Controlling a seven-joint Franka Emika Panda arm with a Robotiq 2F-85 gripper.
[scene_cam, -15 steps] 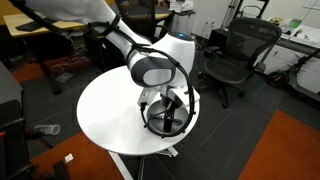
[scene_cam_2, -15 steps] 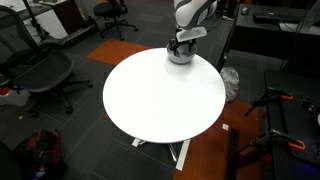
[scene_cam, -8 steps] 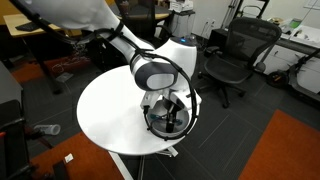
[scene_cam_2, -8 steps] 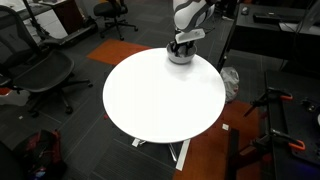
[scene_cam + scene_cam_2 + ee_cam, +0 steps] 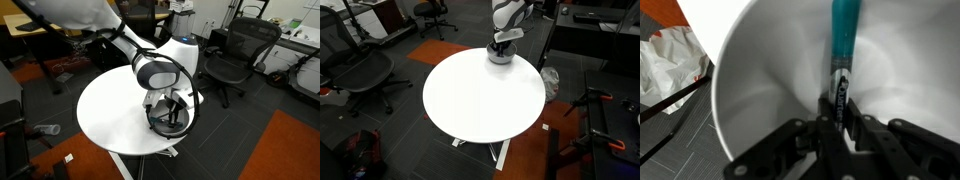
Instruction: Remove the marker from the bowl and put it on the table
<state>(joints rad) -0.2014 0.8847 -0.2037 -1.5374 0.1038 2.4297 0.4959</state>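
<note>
In the wrist view my gripper [image 5: 839, 122] reaches down into the silvery bowl [image 5: 755, 70], shut on the dark near end of the marker [image 5: 845, 40]. The marker's teal-blue body runs away from the jaws up the bowl's inner wall. In both exterior views the gripper [image 5: 170, 113] [image 5: 500, 44] hangs inside the bowl [image 5: 158, 126] [image 5: 500, 57], which stands near the edge of the round white table [image 5: 110, 110] [image 5: 480, 95]. The marker can be made out in only one of them.
Black office chairs [image 5: 235, 55] [image 5: 355, 65] stand around the table. Crumpled white plastic [image 5: 665, 60] lies on the dark floor beside the table's edge. Wooden desks [image 5: 50, 25] are at the back. An orange floor patch [image 5: 285, 150] lies off to one side.
The jaws have gone from open to shut around the marker's end inside the bowl. The arm has hardly moved.
</note>
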